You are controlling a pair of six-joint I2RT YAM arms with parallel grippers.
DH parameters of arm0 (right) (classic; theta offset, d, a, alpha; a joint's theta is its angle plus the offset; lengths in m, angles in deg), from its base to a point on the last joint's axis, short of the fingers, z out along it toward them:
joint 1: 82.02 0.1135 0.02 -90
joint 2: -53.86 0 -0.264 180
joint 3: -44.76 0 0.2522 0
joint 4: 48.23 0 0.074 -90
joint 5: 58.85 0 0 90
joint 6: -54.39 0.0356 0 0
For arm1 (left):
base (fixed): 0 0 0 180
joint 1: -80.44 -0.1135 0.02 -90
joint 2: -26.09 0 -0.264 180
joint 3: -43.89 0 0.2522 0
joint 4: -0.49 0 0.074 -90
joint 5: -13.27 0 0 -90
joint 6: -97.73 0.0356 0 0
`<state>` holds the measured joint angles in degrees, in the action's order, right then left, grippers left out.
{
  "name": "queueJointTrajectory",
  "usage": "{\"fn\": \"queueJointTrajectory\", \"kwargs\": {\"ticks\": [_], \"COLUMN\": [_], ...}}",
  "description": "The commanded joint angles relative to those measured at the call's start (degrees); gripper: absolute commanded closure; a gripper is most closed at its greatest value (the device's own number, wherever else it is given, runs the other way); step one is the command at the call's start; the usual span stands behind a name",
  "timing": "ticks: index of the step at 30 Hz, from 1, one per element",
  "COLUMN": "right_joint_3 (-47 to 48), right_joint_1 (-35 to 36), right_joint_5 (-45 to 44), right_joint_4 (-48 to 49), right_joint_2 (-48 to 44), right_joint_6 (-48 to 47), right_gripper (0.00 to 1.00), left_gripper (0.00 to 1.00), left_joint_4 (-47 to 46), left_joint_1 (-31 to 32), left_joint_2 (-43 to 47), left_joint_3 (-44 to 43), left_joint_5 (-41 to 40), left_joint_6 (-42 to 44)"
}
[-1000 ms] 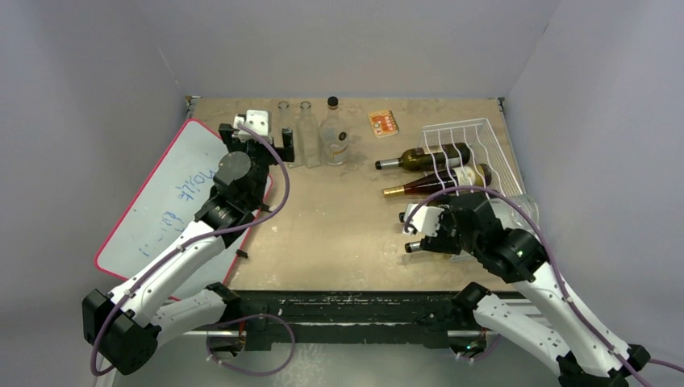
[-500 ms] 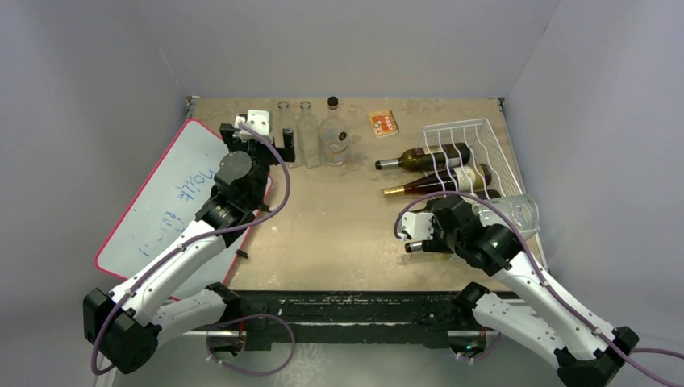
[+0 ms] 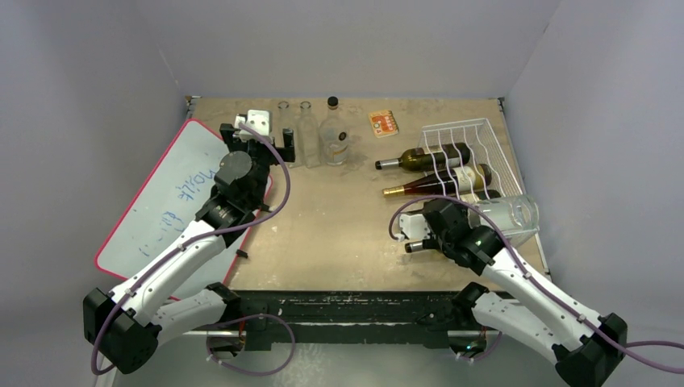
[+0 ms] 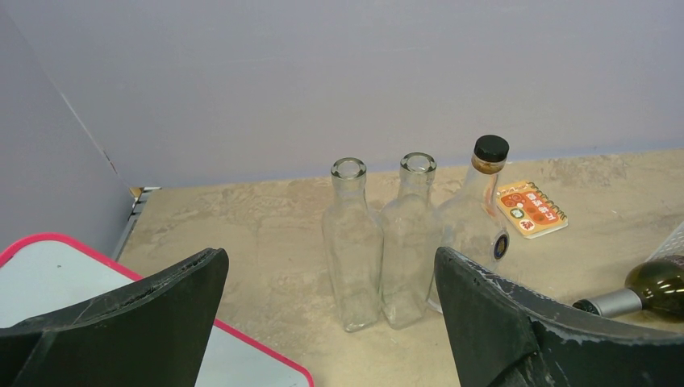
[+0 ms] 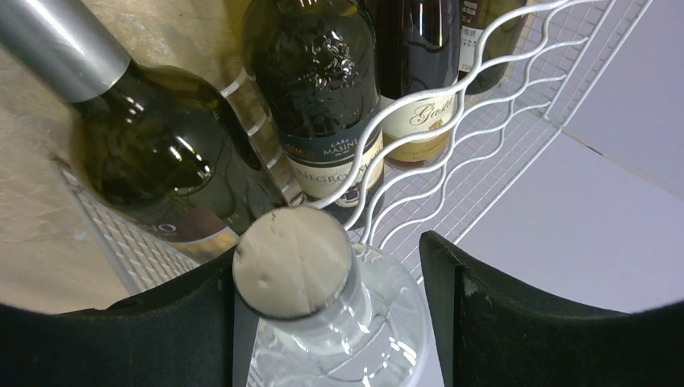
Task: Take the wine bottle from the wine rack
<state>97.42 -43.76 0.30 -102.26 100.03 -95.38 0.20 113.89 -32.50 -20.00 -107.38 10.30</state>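
The white wire wine rack (image 3: 484, 141) stands at the right of the table and also shows in the right wrist view (image 5: 484, 121). Dark wine bottles lie in it: a green one (image 3: 427, 157), a gold-necked one (image 3: 440, 181) and a near one with a silver neck (image 5: 153, 161). A clear bottle (image 3: 508, 214) lies on the rack's near top. My right gripper (image 5: 323, 266) is open around its pale stopper (image 5: 290, 262). The left finger is close beside the stopper and the right finger stands apart. My left gripper (image 4: 329, 256) is open and empty at the far left (image 3: 258, 133).
Two clear square bottles (image 4: 352, 242) and a round bottle with a black cap (image 4: 484, 201) stand at the back. An orange card (image 3: 384, 122) lies near them. A red-edged whiteboard (image 3: 161, 201) lies at the left under my left arm. Grey walls enclose the table.
My right arm has swung lower and a little left, bringing its gripper round the clear bottle's stopper. The left arm has not moved.
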Motion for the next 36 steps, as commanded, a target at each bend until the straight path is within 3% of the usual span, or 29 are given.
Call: {"fn": "queueJointTrajectory", "kwargs": {"ticks": [1, 6, 11, 17, 20, 22, 24, 36], "right_joint_3": [-2.1, -4.1, -4.3, -1.6, -1.9, -1.7, -1.1, 12.8], "right_joint_1": [0.2, 0.3, 0.3, 0.6, 0.7, 0.7, 0.7, 1.0], "right_joint_5": [-5.1, -5.4, -5.7, -1.3, -1.9, -1.5, -1.4, 6.6], "right_joint_4": [5.4, 7.6, 7.9, 4.4, 5.3, 6.0, 7.2, 9.4], "right_joint_2": [0.0, -0.4, -0.7, -2.2, -2.6, -3.2, -4.0, -5.5], "right_joint_6": [-3.9, -5.2, -6.1, -4.5, -4.2, -3.3, -2.9, 8.3], "right_gripper": [0.29, 0.31, 0.41, 0.6, 0.75, 0.92, 0.99, 1.0], "left_gripper": [0.0, 0.0, 0.0, 0.0, 0.0, 0.0, 0.0, 0.0], "left_joint_4": [-1.9, -1.9, -1.9, -1.8, -1.8, -1.8, -1.8, -1.8], "left_joint_1": [0.3, 0.4, 0.5, 0.5, 0.5, 0.6, 0.6, 0.9], "left_joint_2": [0.7, 0.6, 0.4, 0.8, 0.8, 0.8, 0.7, 0.1], "left_joint_3": [-1.7, -1.7, -1.7, -1.7, -1.7, -1.7, -1.7, -1.7], "left_joint_5": [0.5, 0.5, 0.6, 0.4, 0.2, 0.1, -0.1, 0.1], "left_joint_6": [-0.9, -0.8, -0.7, -0.6, -0.5, -0.5, -0.3, -0.5]}}
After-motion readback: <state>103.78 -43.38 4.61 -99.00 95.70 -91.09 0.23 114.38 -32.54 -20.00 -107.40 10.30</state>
